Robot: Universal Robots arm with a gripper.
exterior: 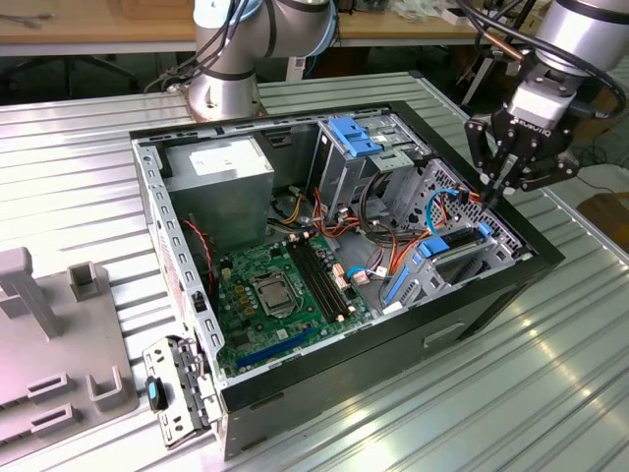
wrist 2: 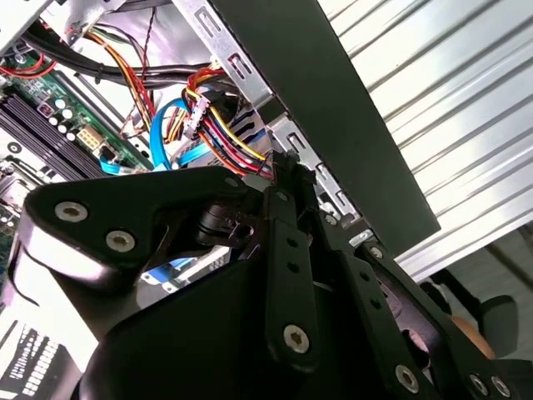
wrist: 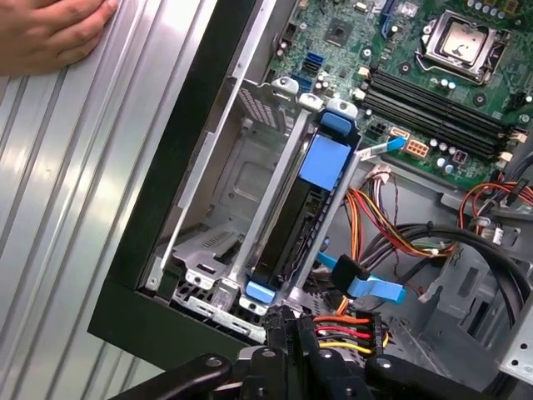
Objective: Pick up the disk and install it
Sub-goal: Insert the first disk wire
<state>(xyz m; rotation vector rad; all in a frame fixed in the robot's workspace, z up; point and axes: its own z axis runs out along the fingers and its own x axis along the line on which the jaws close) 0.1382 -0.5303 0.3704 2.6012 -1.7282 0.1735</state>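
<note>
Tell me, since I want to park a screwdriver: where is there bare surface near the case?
The ribbed metal table is bare beyond the open black computer case, on the exterior view's right. Crowded: the grey plastic fixture opposite, cables around the black gripper inside.

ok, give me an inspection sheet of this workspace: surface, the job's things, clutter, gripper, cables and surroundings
Surface: ribbed metal table, carrying an open computer case.
Job's things: the disk, in its blue carrier, stands in the grey drive cage at the case's corner.
Clutter: a grey fixture block at the exterior view's left.
Gripper: the gripper hangs at the case's edge on the exterior view's right, fingertips among the wires by the cage; it is nearly shut.
Cables: coloured power wires and blue data cables beside the cage.
Surroundings: a person's hand rests on the table; wooden benches behind.
</note>
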